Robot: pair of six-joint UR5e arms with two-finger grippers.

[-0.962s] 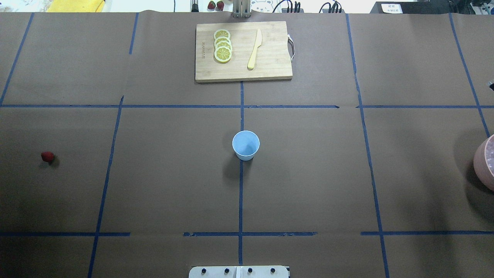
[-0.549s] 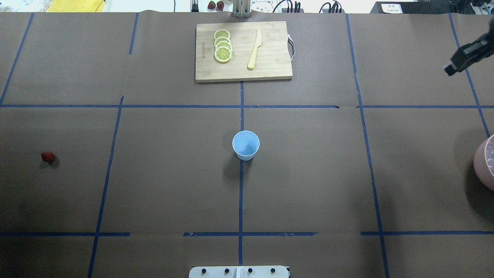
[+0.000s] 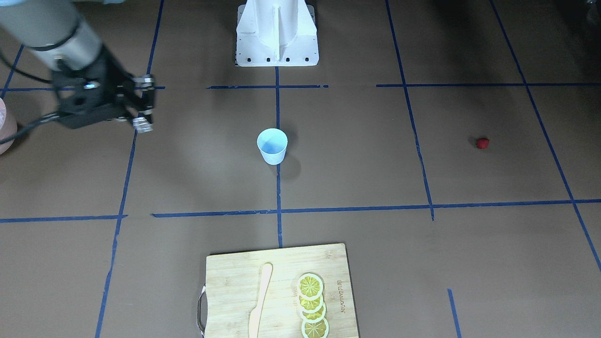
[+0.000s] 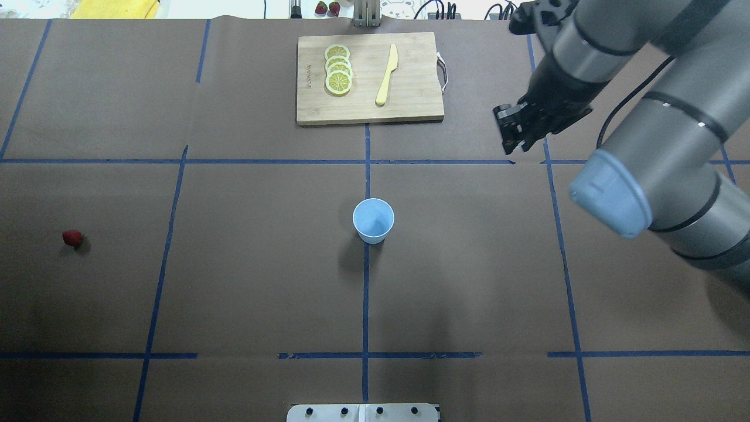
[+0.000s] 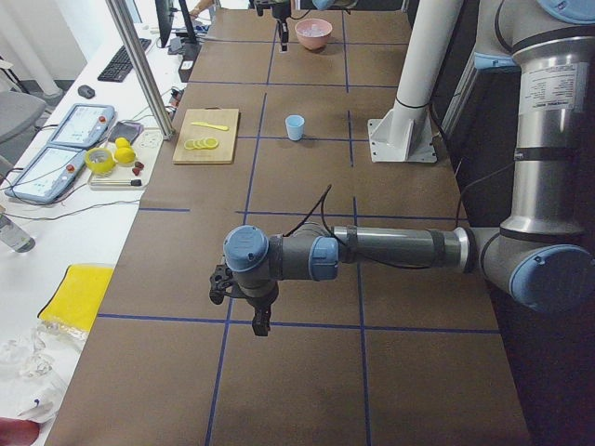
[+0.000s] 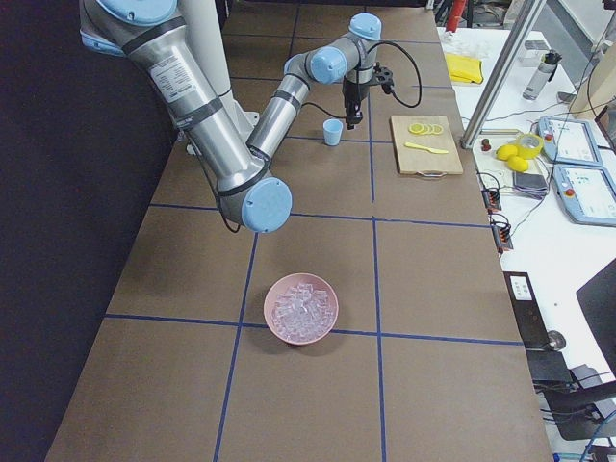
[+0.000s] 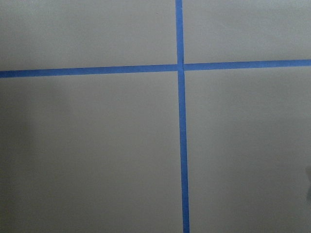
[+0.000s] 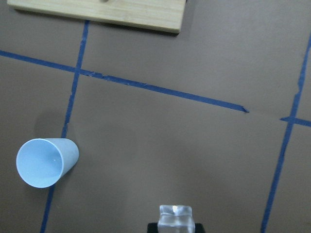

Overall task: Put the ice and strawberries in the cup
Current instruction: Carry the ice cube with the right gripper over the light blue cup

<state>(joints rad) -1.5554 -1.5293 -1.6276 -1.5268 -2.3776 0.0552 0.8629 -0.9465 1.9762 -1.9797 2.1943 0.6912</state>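
Right wrist-mounted view: my right end effector point(image 8: 176, 227) is clenched on a small clear ice cube point(image 8: 176, 215), which sits between the dark fingertips at the bottom edge. The small pale blue tapered cup point(image 8: 43, 161) stands on the brown paper-covered bench point(image 8: 160, 141), to the left of the cube and well apart from it, over a blue tape line. Seen from overhead, the cup is nearer my base than that end effector and toward my left side. The tiny red strawberry point(image 4: 72, 237) lies far beyond the cup on that same side. The pinkish bowl point(image 6: 269, 322) of loose ice point(image 6: 303, 306) rests well behind the right end effector, toward my right end of the bench. The wooden cutting board point(image 4: 369, 108) with yellow-green lime slices point(image 4: 338, 70) and a pale knife point(image 4: 387, 75) lies to its left. My left end effector point(image 5: 260, 321) hangs above the bench toward my left end; I cannot tell whether it is clenched or released.
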